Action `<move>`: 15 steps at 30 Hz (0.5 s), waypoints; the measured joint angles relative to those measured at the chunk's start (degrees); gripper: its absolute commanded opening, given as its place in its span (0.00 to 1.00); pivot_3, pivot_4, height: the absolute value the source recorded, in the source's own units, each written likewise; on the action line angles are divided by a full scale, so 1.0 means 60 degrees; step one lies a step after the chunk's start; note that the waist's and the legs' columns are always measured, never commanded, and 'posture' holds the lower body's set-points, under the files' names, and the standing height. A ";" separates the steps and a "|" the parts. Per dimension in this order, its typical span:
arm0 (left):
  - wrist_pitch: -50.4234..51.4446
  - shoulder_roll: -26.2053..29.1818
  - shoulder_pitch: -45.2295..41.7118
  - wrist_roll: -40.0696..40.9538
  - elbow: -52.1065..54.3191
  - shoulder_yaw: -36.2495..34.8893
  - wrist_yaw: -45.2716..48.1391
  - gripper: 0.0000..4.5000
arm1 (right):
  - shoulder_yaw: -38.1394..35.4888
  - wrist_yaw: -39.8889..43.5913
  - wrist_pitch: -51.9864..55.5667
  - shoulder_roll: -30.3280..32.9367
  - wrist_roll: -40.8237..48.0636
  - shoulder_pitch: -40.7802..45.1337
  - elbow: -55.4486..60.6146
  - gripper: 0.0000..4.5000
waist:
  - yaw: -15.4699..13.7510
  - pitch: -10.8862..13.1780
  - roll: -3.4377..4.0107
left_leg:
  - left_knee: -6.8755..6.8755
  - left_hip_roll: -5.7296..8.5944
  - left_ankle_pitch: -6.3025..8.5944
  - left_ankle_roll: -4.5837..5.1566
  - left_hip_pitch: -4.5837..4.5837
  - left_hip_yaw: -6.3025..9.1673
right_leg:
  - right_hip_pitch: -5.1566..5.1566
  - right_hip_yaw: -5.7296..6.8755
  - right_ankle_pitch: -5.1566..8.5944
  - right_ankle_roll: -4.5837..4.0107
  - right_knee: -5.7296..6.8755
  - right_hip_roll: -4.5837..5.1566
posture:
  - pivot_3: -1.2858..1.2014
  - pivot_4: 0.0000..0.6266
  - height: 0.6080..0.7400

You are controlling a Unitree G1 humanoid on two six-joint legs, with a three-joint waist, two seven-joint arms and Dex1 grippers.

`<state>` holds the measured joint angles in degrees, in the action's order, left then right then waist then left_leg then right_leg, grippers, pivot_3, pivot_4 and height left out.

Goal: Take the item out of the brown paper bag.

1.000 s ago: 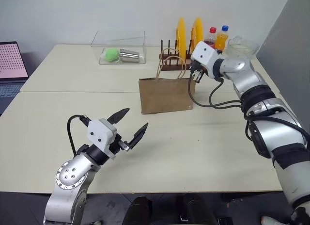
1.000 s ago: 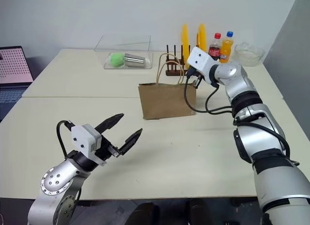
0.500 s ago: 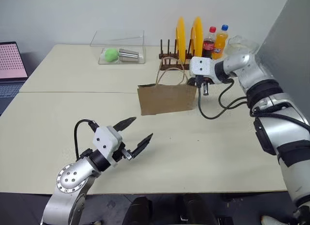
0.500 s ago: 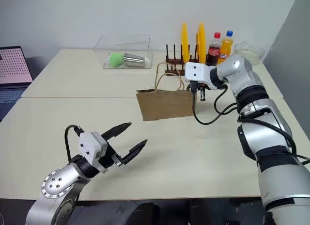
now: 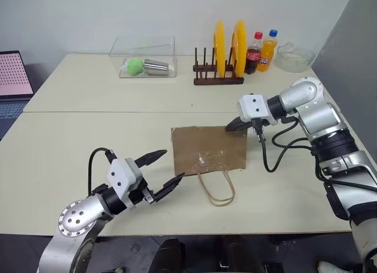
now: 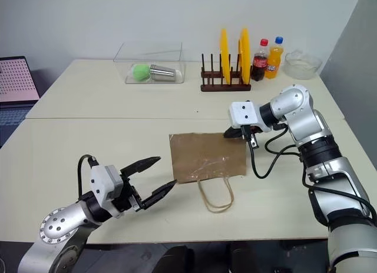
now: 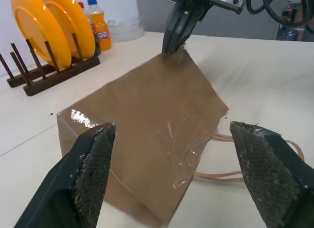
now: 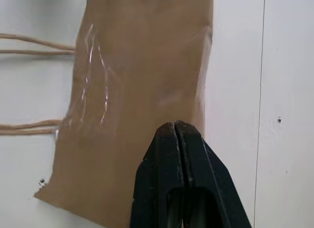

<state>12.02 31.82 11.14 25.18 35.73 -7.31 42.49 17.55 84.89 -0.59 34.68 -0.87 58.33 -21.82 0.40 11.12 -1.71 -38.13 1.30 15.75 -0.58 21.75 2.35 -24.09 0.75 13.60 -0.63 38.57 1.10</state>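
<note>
The brown paper bag [image 5: 209, 149] lies flat on the table, its two loop handles [image 5: 217, 187] pointing toward me and a shiny tape patch on its upper face. The item is hidden inside the bag. My right gripper [image 5: 231, 127] is shut, its tips at the bag's far right corner [image 7: 169, 46]; I cannot tell whether any paper is pinched between them. My left gripper [image 5: 171, 165] stands open just left of the bag's near left corner, level with the table and not touching the bag.
At the back stand a clear box [image 5: 143, 58] with a green ball and a steel cup, a wooden rack with yellow plates [image 5: 221, 49], a cola bottle [image 5: 254, 46], an orange soda bottle [image 5: 268, 43] and a glass bowl [image 5: 293, 55]. A laptop [image 5: 13, 79] sits far left.
The bag has tipped from upright to lying flat, handles toward me. My right gripper swung toward me and down from the bag's top rim to its far corner. The left gripper stays open.
</note>
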 measured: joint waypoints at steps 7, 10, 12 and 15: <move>-0.0685 0.1377 -0.1382 -0.0315 -0.0847 -0.0028 0.1288 0.95 | -0.2131 -0.1228 0.3284 0.0516 0.2372 -0.2479 0.4405 0.08 | -0.0161 -0.0003 -0.0003 | 0.0007 0.0002 0.0000 -0.0001 0.0014 0.0040 | 0.0015 0.0037 0.0002 -0.0001 -0.0036 0.0001 | 0.52 0.24 1.00; -0.2011 0.2122 -0.2270 -0.1163 -0.1769 0.0841 0.2646 1.00 | -0.2900 -0.2549 0.5110 0.0540 0.3251 -0.5007 0.6905 0.22 | -0.0257 -0.0005 0.0015 | 0.0024 0.0004 0.0000 -0.0002 0.0032 0.0031 | 0.0017 0.0031 0.0001 0.0000 -0.0086 0.0002 | 0.52 0.24 1.00; -0.2759 0.2148 -0.2802 -0.1511 -0.2310 0.1360 0.3235 1.00 | -0.3113 -0.3254 0.5895 0.0482 0.3616 -0.6237 0.7989 0.39 | -0.0278 -0.0004 0.0020 | 0.0019 0.0005 0.0000 -0.0001 0.0036 0.0017 | 0.0014 0.0021 -0.0001 0.0006 -0.0091 0.0003 | 0.52 0.24 1.00; -0.3920 0.2006 -0.3706 -0.2021 -0.3272 0.2273 0.3981 1.00 | -0.3653 -0.4167 0.6748 0.0560 0.4102 -0.7900 0.9620 0.63 | -0.0278 -0.0006 0.0022 | 0.0020 0.0000 0.0001 0.0000 0.0030 0.0012 | 0.0016 0.0020 0.0023 0.0054 -0.0092 -0.0001 | 0.52 0.24 1.00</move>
<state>-11.50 43.86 -11.09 13.06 16.10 6.33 66.37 -4.37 59.89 39.89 38.04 23.75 10.93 35.90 -1.26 11.08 -1.57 -38.01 1.30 15.75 -0.58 21.94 2.42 -24.00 0.86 13.74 -0.30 38.02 1.10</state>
